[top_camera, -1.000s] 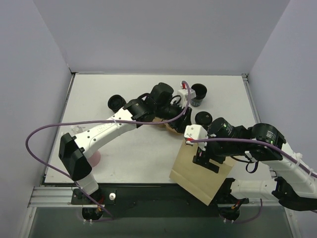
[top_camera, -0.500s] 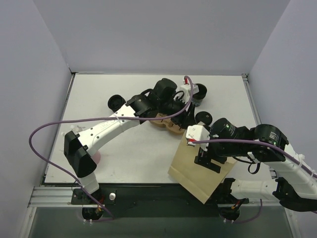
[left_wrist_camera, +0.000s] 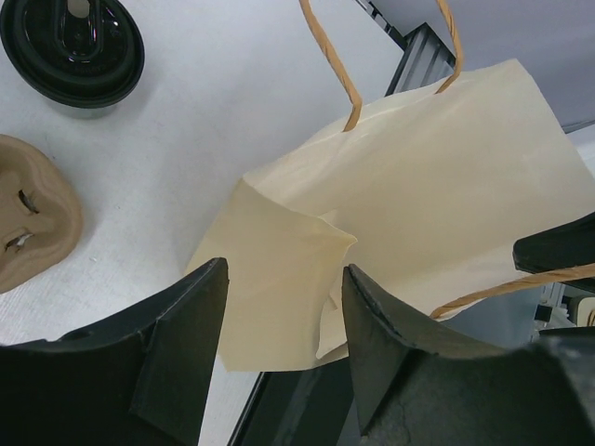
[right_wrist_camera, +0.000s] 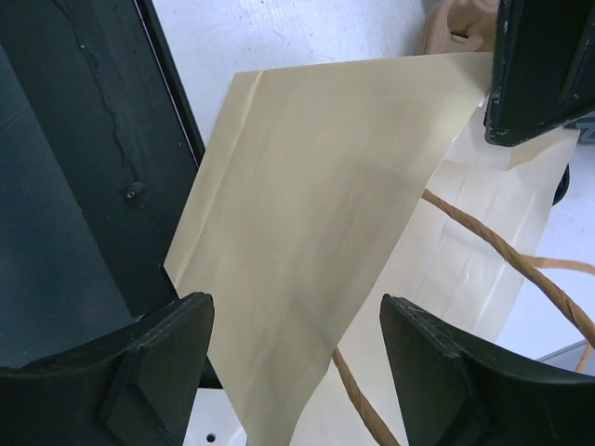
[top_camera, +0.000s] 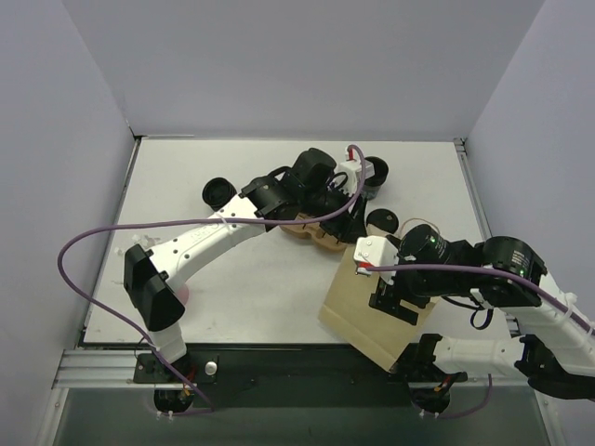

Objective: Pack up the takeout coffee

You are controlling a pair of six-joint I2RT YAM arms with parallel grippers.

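Takeout coffee (left_wrist_camera: 72,42), ungripped, near left hand (left_wrist_camera: 284,279)

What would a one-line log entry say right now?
Left gripper open at paper bag | right gripper open over bag | lidded cup on table, unpacked

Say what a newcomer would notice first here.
The tan paper bag lying at the near right edge of the table, partly overhanging it, with the open right gripper above it. Next, the open left gripper out at mid-table, near the brown pulp carrier and the lidded black cup.
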